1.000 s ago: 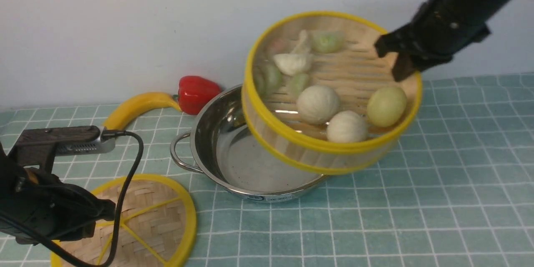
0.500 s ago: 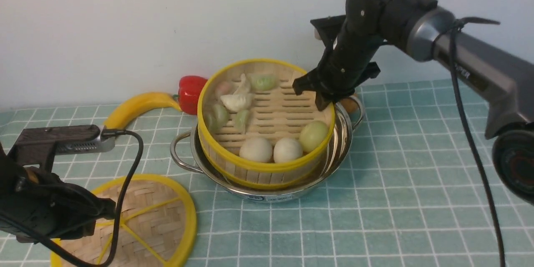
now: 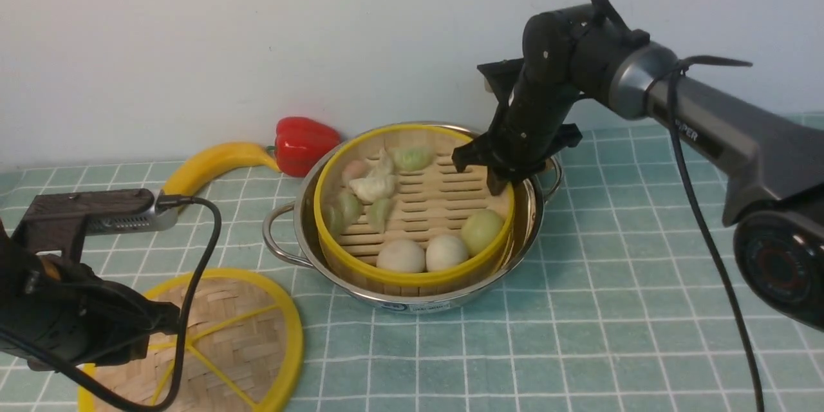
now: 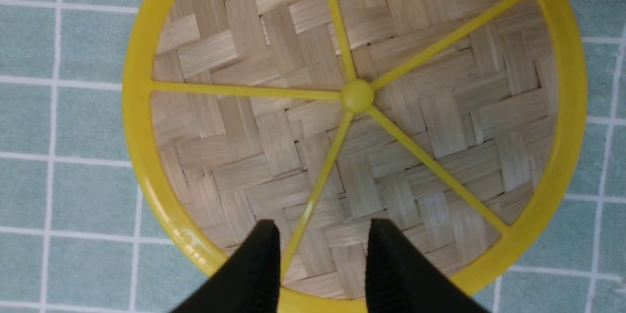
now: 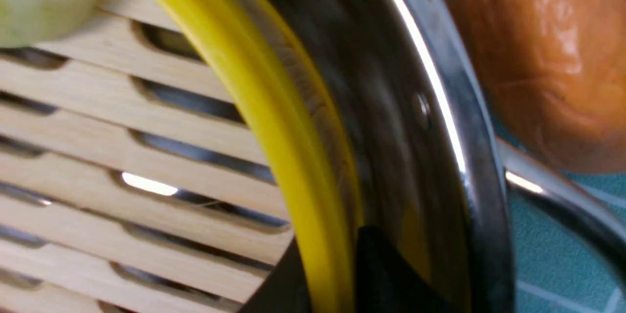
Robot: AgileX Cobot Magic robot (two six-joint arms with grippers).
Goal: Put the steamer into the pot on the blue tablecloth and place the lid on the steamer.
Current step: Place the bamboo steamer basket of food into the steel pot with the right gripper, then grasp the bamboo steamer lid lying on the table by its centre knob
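Observation:
The steamer [image 3: 412,278], holding dumplings and buns [image 3: 402,254], sits level inside the steel pot [image 3: 524,219] on the blue tablecloth [image 3: 611,309]. My right gripper [image 3: 496,179] is opening around the steamer's far right rim. In the right wrist view the yellow rim [image 5: 254,88] runs between the two black fingers of the gripper [image 5: 332,274], just inside the pot wall [image 5: 391,107]. The lid [image 3: 244,341] lies flat on the cloth at the front left. My left gripper [image 4: 323,234] hangs open over the lid [image 4: 274,107] near its edge, with a yellow spoke below the gap.
A red pepper [image 3: 302,135] and a banana [image 3: 206,164] lie behind the pot on the left, by the wall. A brown bread roll [image 5: 538,49] lies just beyond the pot's right handle. The left arm and its cable [image 3: 64,322] cover part of the lid.
The right gripper brought the steamer down from a tilted hold in the air over the pot's right side into the pot, where it now sits level. The left arm and lid have not moved.

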